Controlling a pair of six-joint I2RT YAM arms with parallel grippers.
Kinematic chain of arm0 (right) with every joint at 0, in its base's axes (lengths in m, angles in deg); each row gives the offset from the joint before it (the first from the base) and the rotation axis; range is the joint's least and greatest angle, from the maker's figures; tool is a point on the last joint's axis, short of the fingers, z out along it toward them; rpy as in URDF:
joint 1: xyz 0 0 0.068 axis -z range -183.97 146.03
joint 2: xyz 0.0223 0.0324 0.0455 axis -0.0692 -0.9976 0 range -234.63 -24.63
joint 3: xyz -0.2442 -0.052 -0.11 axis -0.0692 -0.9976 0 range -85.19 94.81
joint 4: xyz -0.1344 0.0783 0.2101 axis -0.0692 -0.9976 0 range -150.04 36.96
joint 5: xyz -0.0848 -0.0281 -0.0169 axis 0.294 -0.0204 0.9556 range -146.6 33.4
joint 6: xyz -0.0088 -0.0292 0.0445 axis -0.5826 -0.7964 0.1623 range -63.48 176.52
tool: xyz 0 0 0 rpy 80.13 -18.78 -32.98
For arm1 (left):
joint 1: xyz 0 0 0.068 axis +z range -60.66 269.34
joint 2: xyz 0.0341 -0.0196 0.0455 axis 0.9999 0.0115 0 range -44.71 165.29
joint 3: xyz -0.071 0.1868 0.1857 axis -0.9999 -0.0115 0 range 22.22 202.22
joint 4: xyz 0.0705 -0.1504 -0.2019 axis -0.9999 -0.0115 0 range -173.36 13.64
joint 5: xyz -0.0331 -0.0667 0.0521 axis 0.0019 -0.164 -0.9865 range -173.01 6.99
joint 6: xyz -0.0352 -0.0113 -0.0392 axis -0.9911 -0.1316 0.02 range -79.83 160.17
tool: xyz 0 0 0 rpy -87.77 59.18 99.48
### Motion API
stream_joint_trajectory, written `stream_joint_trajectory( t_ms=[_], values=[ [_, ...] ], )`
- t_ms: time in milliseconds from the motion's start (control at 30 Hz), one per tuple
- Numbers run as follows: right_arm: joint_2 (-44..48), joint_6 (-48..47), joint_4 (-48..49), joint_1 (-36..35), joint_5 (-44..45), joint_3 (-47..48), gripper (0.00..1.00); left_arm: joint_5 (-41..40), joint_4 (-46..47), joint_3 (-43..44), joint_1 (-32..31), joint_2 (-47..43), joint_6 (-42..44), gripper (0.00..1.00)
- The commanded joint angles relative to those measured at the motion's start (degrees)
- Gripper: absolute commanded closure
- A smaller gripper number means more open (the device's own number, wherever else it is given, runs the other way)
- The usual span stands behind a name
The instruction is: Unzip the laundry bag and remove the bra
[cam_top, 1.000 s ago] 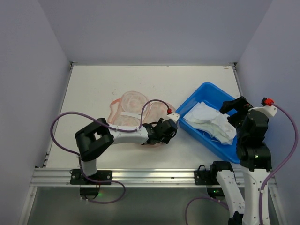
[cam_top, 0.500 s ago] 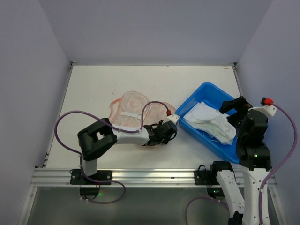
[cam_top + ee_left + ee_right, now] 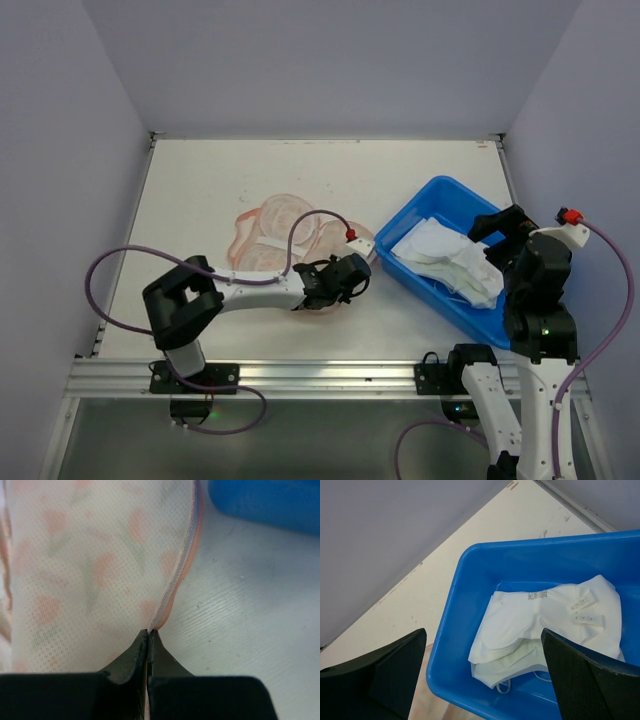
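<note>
Pale pink peanut-shaped laundry bag (image 3: pixel 283 232) sits centre; left gripper (image 3: pixel 149 633) clamps its 5 o'clock zip edge, probably to tug it. White padded bra (image 3: pixel 547 612) in blue plastic tub (image 3: pixel 432 189), 3 o'clock; right gripper (image 3: pixel 496 226) wide, empty.

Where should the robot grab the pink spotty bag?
Probably by its thin zip edge, coming in low from the near side. The laundry bag lies flat and floppy on the table, so only that rim gives fingers something to pinch. The left gripper is shut right there.
</note>
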Motion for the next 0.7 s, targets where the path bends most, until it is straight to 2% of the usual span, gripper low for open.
stream_joint_trajectory(
  t_ms=[0, 200, 467, 667],
  values=[
    [0.0, -1.2, 1.6, -0.1, -0.8, 0.6, 0.01, -3.3, -3.2, 2.0, 2.4, -8.1, 0.0, 1.00],
    [0.0, -1.3, 1.7, -0.1, -0.8, 0.6, 0.01, 1.1, -4.0, 2.1, 10.1, -16.6, 2.4, 1.00],
    [0.3, -2.0, 1.7, -0.2, -1.4, 0.8, 0.01, -2.2, -6.9, 0.8, 21.6, -19.4, 8.4, 1.00],
    [0.9, -3.1, 1.6, -0.6, -1.5, 0.9, 0.01, -4.2, -7.2, -2.1, 27.6, -21.4, 8.5, 1.00]
  ],
)
